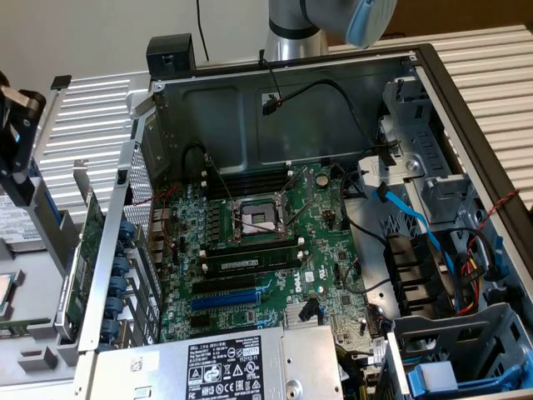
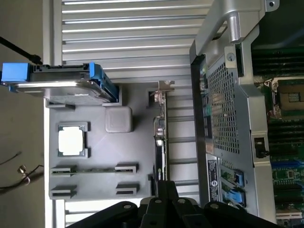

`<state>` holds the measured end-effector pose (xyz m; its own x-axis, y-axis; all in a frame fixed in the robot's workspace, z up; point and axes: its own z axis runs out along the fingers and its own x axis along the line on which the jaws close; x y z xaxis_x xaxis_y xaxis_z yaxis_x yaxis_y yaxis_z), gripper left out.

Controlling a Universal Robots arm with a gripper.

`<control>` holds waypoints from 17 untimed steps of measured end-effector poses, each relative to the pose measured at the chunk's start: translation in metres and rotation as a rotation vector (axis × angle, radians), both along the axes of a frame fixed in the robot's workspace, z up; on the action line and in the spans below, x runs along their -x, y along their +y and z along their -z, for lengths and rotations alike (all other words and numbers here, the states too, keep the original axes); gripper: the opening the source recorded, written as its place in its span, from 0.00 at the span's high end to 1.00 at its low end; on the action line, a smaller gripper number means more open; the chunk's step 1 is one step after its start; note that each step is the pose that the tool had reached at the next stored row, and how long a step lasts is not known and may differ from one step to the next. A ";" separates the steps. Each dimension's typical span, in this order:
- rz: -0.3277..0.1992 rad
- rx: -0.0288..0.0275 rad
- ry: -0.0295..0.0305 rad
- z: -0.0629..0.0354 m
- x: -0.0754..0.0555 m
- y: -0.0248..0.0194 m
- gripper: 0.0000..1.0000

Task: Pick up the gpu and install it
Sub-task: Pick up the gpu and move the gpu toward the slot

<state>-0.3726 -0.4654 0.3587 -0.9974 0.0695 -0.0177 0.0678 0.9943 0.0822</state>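
The open case (image 1: 250, 117) is seen from above, fairly near, in the exterior view. The tray (image 2: 99, 152) beside it is faced from the wrist; motherboard (image 2: 287, 142) and tray are shared.

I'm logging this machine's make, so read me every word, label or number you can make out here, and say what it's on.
"DELL": top left of the power supply label; the rest of its print is too small to read.
White logo printed on the motherboard: too small to read for sure.
White label at the exterior view's left edge: blurred.
Sticker on the case's rear panel: too small to read.
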 end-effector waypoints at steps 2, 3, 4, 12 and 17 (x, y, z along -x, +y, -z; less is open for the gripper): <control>0.000 0.0000 0.0002 0.0001 0.000 -0.0001 0.89; 0.000 0.0000 0.0003 0.0001 0.000 -0.0002 0.89; 0.000 0.0000 0.0004 0.0001 0.000 -0.0002 0.89; 0.000 0.0000 0.0003 0.0001 0.000 -0.0002 0.69; 0.000 0.0000 0.0003 0.0001 0.000 -0.0002 0.61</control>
<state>-0.3725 -0.4655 0.3585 -0.9974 0.0694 -0.0174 0.0678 0.9943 0.0823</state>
